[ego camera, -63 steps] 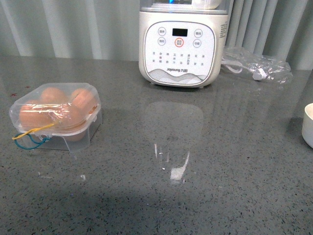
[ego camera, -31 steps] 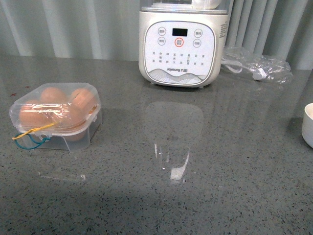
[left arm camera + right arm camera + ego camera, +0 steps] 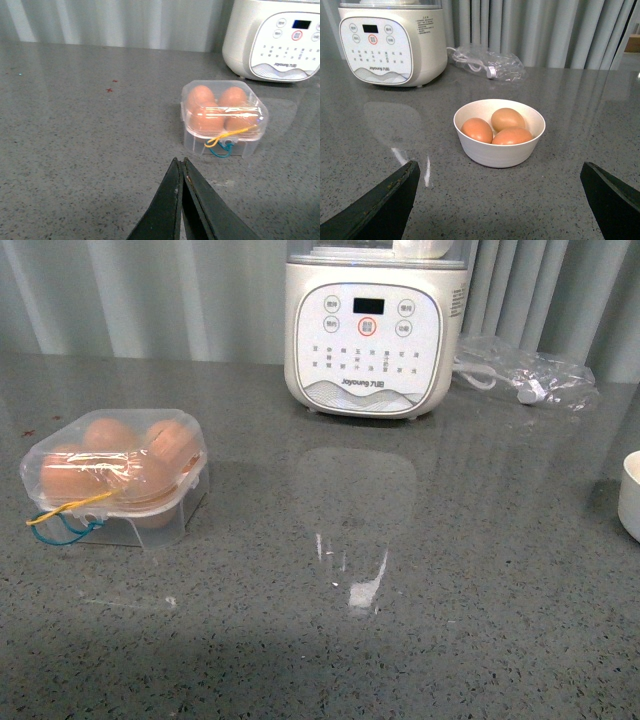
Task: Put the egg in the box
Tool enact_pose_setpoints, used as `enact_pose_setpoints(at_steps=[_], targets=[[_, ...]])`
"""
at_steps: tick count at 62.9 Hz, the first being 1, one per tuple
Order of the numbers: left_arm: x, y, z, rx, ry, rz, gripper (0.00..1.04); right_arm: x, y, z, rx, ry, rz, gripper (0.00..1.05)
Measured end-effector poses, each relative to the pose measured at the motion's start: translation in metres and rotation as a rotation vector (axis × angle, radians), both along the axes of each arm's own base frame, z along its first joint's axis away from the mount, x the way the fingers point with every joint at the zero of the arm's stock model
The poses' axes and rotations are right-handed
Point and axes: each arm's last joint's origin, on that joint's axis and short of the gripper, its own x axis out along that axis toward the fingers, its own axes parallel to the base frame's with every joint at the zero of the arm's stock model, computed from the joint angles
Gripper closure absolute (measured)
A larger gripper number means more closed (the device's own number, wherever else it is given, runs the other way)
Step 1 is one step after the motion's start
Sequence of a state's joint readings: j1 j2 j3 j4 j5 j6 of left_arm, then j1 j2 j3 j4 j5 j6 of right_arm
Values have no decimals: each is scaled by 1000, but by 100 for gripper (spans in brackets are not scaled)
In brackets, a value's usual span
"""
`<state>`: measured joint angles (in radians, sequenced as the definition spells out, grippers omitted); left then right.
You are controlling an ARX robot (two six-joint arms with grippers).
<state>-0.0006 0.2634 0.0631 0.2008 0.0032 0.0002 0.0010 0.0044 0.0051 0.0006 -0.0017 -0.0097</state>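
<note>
The box [image 3: 224, 117], lid down on four eggs, sits upper right of the clenched left gripper [image 3: 180, 165]; the right gripper [image 3: 500, 185], released wide, faces the bowl [image 3: 499, 150] at centre frame.

Box [image 3: 113, 477] left, cooker [image 3: 375, 330] far centre, bowl [image 3: 630, 495] right edge; wide bare counter [image 3: 400, 620] between, near side.
</note>
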Motion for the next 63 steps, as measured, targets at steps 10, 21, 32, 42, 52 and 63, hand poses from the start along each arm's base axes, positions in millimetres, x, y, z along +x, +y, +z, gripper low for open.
enact_pose_setpoints(at_steps=[10, 21, 32, 42, 52, 63], targets=[[-3, 0, -4, 0, 0, 3, 101, 0, 0, 0, 0, 0, 0, 7], [-8, 0, -7, -2, -23, 5, 101, 0, 0, 0, 0, 0, 0, 7], [-18, 0, -9, -2, -29, 4, 101, 0, 0, 0, 0, 0, 0, 7], [-18, 0, -9, -2, -26, 4, 101, 0, 0, 0, 0, 0, 0, 7], [-18, 0, -9, -2, -26, 4, 101, 0, 0, 0, 0, 0, 0, 7], [-18, 0, -9, -2, -26, 4, 77, 0, 0, 0, 0, 0, 0, 7]])
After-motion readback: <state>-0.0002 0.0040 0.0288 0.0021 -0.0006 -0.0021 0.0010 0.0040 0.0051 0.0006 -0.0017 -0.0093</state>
